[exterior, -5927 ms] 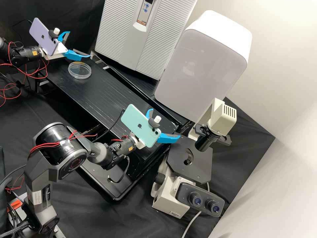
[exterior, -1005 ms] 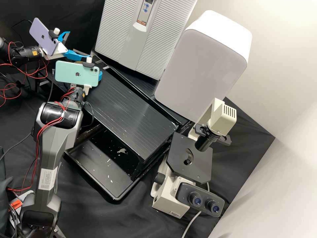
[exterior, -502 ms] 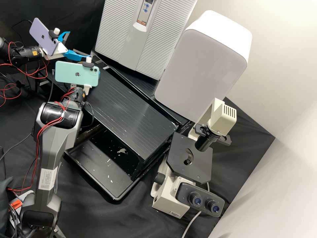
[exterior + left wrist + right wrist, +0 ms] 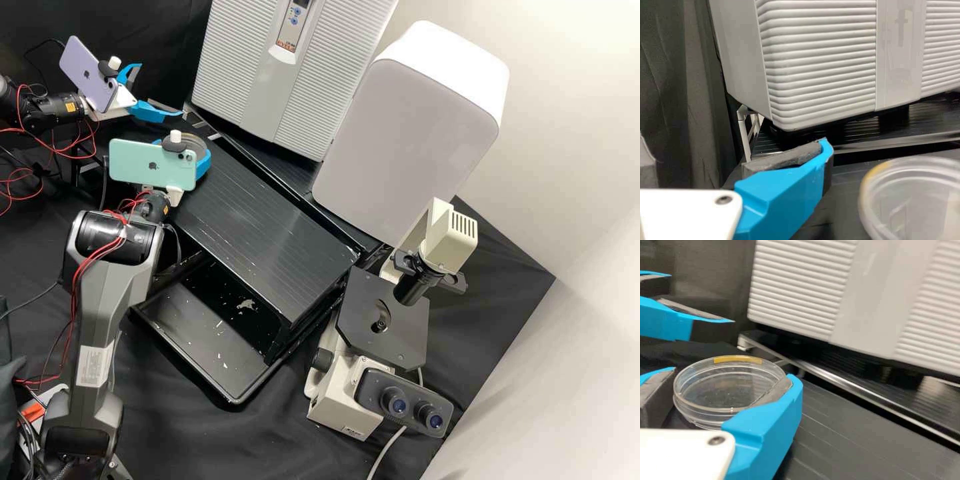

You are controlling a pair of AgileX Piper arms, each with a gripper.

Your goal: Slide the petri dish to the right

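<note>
Petri dish (image 4: 727,390), yellow strip on rim, held between right fingers (image 4: 770,415).

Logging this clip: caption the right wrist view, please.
Right hand grips the petri dish on the black bench, ribbed white unit behind.

Two dark grey arms are showing their trim at the bench: the right arm (image 4: 100,293) is wearing loops of red cable (image 4: 100,243), a white printed label (image 4: 90,363) and a mint-green phone (image 4: 153,165) under a white knob (image 4: 175,137), while the left arm (image 4: 40,105) is trailing red wires (image 4: 20,127) and wearing a lilac phone (image 4: 85,63). The right gripper (image 4: 730,377) and left gripper (image 4: 159,90) are each sporting bright blue fingers (image 4: 767,420) lined with grey pads (image 4: 785,156), behind a white plate (image 4: 670,455) fixed by one screw (image 4: 716,440).
</note>
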